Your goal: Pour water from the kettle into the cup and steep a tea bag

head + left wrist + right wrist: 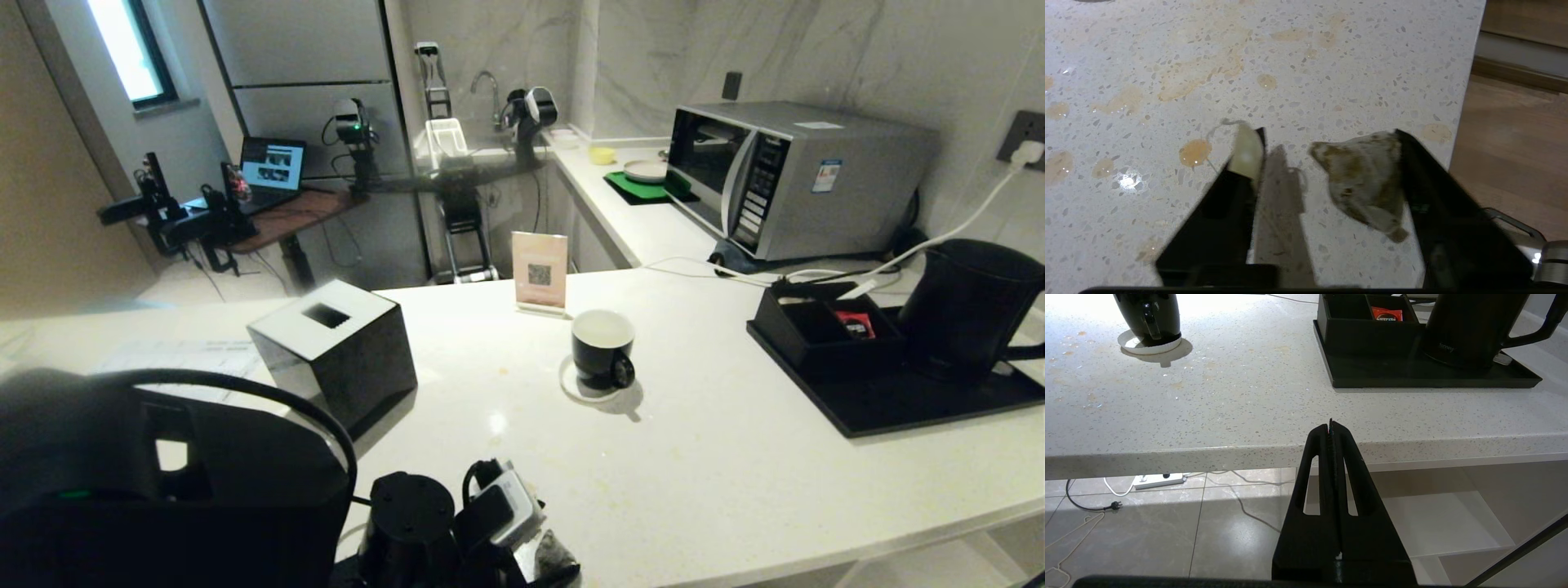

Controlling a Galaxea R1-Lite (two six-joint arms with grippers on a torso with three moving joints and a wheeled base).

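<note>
Risk at this moment lies w/ the tea bag (pixel 1367 179): a wet, stained pyramid bag is seen clinging to the inner face of one finger of the left gripper (pixel 1327 163), low over the near edge of the tabletop (pixel 1331 53). Fingers are spread w/ a clear gap between them, so nothing is pinched; the bag seems stuck by wetness only. If it peels off here, it would prob. drop onto the tabletop or over the edge to the floor (pixel 1511 143), not into the cup (pixel 602 349). The cup sits on a white coaster (pixel 571 385) mid-tabletop, well apart from that gripper. Brownish splashes (pixel 1195 152) are already spread around, so more dripping is likely during any carry. The kettle (pixel 967 310) stands on the black tray (pixel 922 404) at far right. Right gripper (pixel 1331 426) is parked above tabletop height, just outside the near edge, fingers pressed together on nothing.
</note>
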